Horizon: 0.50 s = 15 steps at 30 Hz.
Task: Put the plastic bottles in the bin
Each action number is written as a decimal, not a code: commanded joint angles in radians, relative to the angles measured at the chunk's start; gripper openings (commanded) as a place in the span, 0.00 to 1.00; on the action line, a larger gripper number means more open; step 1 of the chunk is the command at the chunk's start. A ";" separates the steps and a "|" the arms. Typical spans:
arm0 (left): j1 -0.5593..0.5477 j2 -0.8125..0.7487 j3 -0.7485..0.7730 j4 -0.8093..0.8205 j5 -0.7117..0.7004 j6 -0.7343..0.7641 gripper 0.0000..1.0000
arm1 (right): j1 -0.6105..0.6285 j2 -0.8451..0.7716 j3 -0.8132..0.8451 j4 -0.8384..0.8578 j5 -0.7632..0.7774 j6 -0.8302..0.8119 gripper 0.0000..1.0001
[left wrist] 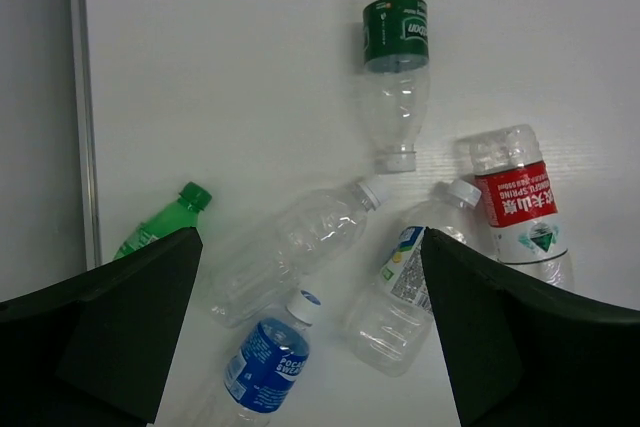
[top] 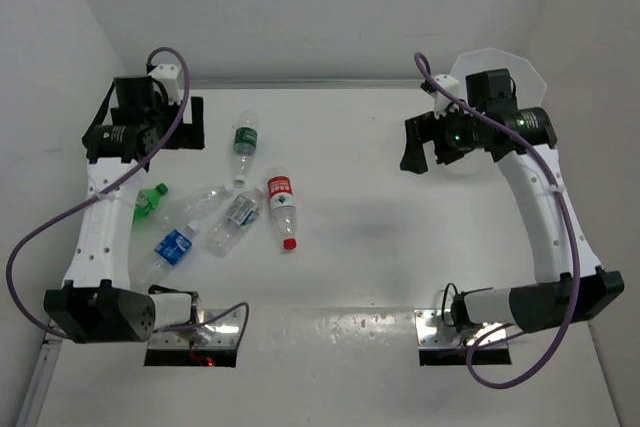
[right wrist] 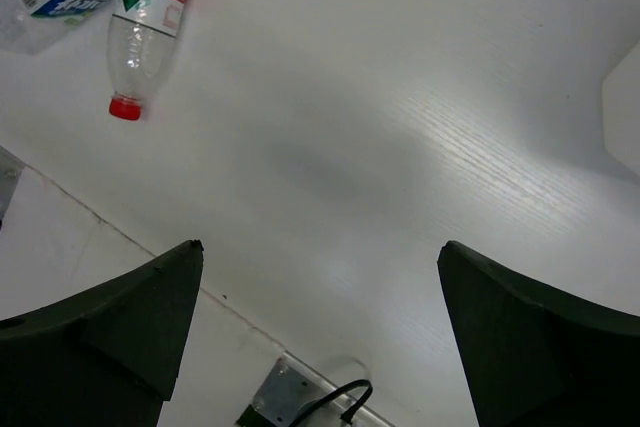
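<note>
Nearest first, with every position taken from the red-labelled bottle, which lies flat on the table with its red cap towards my bases.
(a) The blue-labelled bottle is left of it and nearer, lying flat.
(b) The grey-labelled bottle is just beside it on the left, its white cap close to the red-labelled bottle's clear end.
(c) The unlabelled clear bottle is farther left, past the grey-labelled one.
(d) The bright green bottle is farthest left, well apart from it and beside my left arm.
(e) The dark-green-labelled bottle is beyond it and slightly left, its cap pointing back towards the cluster.
(f) My left gripper is beyond and left of it, raised off the table. Its fingers are spread wide and hold nothing. In the left wrist view all six lie below and ahead of the jaws, none of them touched.
(g) My right gripper is right of it and a little farther, well apart. Its jaws are likewise spread and empty above the table. The right wrist view shows the red-labelled bottle off to the upper left.
(h) The bin is farthest, beyond and right of it. It is translucent white and largely hidden behind my right wrist.
</note>
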 commanded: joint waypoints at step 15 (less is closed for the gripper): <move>-0.106 0.414 0.301 0.063 -0.058 -0.017 0.89 | 0.042 -0.070 0.069 -0.033 0.078 -0.028 0.99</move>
